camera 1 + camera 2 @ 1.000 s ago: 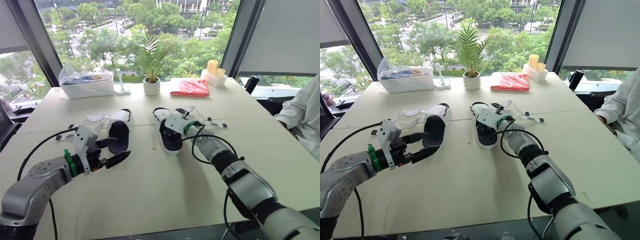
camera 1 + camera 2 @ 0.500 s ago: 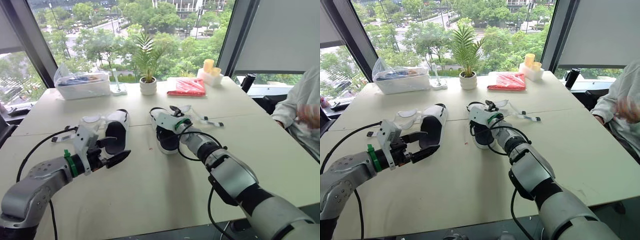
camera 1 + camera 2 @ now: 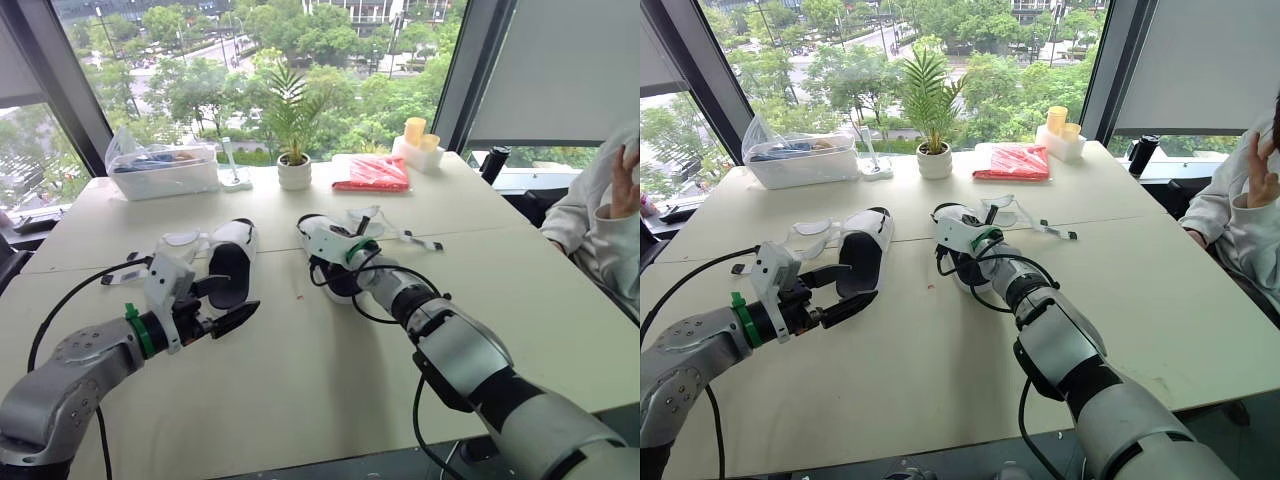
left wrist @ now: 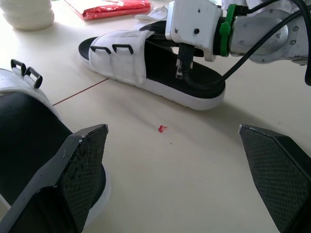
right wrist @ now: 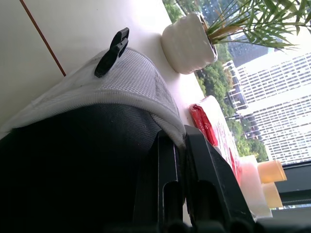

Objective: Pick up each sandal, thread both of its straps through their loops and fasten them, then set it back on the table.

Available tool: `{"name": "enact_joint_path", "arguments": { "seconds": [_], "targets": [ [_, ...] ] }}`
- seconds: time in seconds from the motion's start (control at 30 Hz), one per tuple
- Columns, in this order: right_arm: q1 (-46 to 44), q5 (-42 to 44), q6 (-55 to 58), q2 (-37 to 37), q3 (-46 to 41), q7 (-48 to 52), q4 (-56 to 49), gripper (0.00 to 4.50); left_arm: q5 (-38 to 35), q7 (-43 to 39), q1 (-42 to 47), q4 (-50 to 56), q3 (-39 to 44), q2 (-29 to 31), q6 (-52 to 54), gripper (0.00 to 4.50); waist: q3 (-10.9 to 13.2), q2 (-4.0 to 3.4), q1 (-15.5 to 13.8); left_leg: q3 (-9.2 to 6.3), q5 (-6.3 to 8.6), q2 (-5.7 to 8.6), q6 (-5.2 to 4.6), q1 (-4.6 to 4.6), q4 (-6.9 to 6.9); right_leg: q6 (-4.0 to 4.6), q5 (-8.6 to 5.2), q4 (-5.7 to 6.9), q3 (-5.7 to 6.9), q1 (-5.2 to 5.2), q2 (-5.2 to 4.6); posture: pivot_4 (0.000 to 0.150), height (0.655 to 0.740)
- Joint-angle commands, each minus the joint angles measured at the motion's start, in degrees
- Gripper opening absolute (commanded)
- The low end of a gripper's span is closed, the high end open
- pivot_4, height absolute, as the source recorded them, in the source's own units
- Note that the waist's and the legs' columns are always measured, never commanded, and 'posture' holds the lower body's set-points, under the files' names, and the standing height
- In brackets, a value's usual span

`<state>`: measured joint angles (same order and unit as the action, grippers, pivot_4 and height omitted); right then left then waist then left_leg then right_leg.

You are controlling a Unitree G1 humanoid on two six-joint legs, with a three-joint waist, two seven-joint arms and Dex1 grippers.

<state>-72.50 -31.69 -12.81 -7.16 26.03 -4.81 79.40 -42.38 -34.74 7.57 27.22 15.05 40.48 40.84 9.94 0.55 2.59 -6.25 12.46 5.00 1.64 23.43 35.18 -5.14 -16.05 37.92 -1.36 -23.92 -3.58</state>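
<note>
Pickup step: right gripper (image 5: pixel 177 133) pinches the white mesh, black-soled sandal (image 4: pixel 126 56); left gripper (image 4: pixel 172 128), wide open at 8 o'clock, should next steady it.

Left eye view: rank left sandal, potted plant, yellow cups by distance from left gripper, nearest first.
1. Left sandal, just ahead of the left gripper.
2. Potted plant, far edge of the table, centre.
3. Yellow cups, far right, by the window.

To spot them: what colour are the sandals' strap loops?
Black loops; clearest in left wrist view.
</note>
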Motion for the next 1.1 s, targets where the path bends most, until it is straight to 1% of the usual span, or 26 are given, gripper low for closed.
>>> {"name": "enact_joint_path", "arguments": {
  "seconds": [0.03, 0.13, 0.2, 0.33, 0.43, 0.53, 0.63, 0.77, 0.9, 1.07, 1.1],
  "targets": [
    [-2.09, -0.8, -8.83, -3.77, 0.29, 2.34, -4.31, 0.06, -0.83, -0.14, 1.13, 1.04, 1.2, -0.11, -0.58, 4.5, 0.0, 0.0, -0.08, 0.0, 0.0, 0.0, 0.0, 0.0, 0.0, 0.0, 0.0, 0.02, 0.0, -0.01, 0.0, 0.15, 0.74],
    [0.91, -1.78, -19.45, -8.79, 1.56, 6.02, -8.06, 0.06, -0.79, -0.67, 1.73, 0.17, 0.46, -0.37, -0.76, 4.5, 0.0, 0.0, -0.16, 0.01, -0.01, 0.02, 0.01, 0.01, 0.02, 0.0, 0.0, 0.02, 0.0, 0.01, -0.01, 0.15, 0.74],
    [4.43, -0.55, -30.13, -14.19, 1.72, 11.5, -13.16, 0.06, -0.43, -1.38, 2.54, -0.87, -0.6, -0.67, -1.0, 4.5, -0.01, 0.01, -0.24, 0.0, -0.01, 0.03, 0.01, 0.01, 0.03, 0.0, 0.0, 0.02, 0.0, 0.02, 0.0, 0.15, 0.74],
    [9.2, 3.0, -45.22, -22.25, 1.72, 20.87, -21.61, 0.06, 0.43, -2.73, 4.45, -2.89, -2.6, -1.45, -1.57, 4.5, 0.0, 0.02, -0.05, 0.01, 0.0, 0.03, -0.01, 0.01, 0.05, -0.01, 0.0, 0.01, 0.0, 0.07, 0.0, 0.15, 0.74],
    [11.72, 6.21, -53.38, -25.82, 1.98, 27.01, -25.62, 0.06, 1.19, -3.63, 5.96, -4.34, -3.89, -2.08, -2.01, 4.5, 0.01, 0.03, 0.23, 0.07, -0.01, -0.01, -0.02, 0.0, 0.07, -0.01, 0.0, 0.02, -0.02, 0.07, 0.03, 0.15, 0.74],
    [13.82, 7.34, -60.24, -28.45, 3.61, 31.16, -28.12, 0.06, 1.81, -4.6, 7.15, -5.43, -4.95, -2.49, -2.42, 4.5, 0.01, 0.03, 0.47, 0.12, 0.0, -0.08, -0.04, -0.06, 0.08, -0.01, 0.0, 0.08, -0.05, 0.07, 0.07, 0.15, 0.74],
    [14.96, 4.56, -68.79, -30.28, 5.77, 31.72, -28.65, 0.06, 2.3, -5.48, 7.83, -6.32, -5.59, -2.73, -2.86, 4.5, 0.01, 0.04, 0.33, 0.11, 0.0, -0.11, -0.04, -0.12, 0.08, -0.01, 0.0, 0.09, -0.05, 0.14, 0.09, 0.15, 0.74],
    [14.84, 5.35, -73.31, -29.73, 7.45, 32.05, -27.13, 0.06, 2.7, -6.16, 8.1, -6.38, -5.95, -3.19, -2.87, 4.5, 0.01, 0.04, -0.06, 0.12, -0.02, -0.09, -0.01, -0.13, 0.15, 0.0, 0.0, 0.08, -0.07, 0.17, 0.08, 0.15, 0.74],
    [13.99, 2.5, -73.89, -28.43, 7.57, 31.51, -24.23, 0.06, 3.18, -6.82, 7.86, -5.99, -6.52, -3.35, -2.76, 4.5, 0.01, 0.04, -0.17, 0.1, -0.02, -0.09, 0.0, -0.16, 0.18, 0.0, 0.0, 0.08, -0.06, 0.24, 0.08, 0.15, 0.74],
    [13.02, -0.52, -74.88, -27.34, 7.2, 30.17, -22.11, 0.06, 4.13, -9.38, 5.76, -4.99, -7.91, -1.67, -2.82, 4.5, 0.01, 0.04, -0.1, 0.1, -0.03, -0.09, 0.02, -0.18, 0.18, 0.01, -0.01, 0.08, -0.07, 0.25, 0.09, 0.15, 0.74],
    [12.89, -0.96, -74.97, -27.2, 7.09, 29.82, -21.98, 0.33, 4.85, -10.09, 5.44, -5.13, -8.41, -1.24, -3.29, 4.5, 0.01, 0.04, -0.11, 0.09, -0.04, -0.09, 0.02, -0.18, 0.18, 0.01, -0.01, 0.08, -0.07, 0.25, 0.09, 0.15, 0.74]
  ]
}}
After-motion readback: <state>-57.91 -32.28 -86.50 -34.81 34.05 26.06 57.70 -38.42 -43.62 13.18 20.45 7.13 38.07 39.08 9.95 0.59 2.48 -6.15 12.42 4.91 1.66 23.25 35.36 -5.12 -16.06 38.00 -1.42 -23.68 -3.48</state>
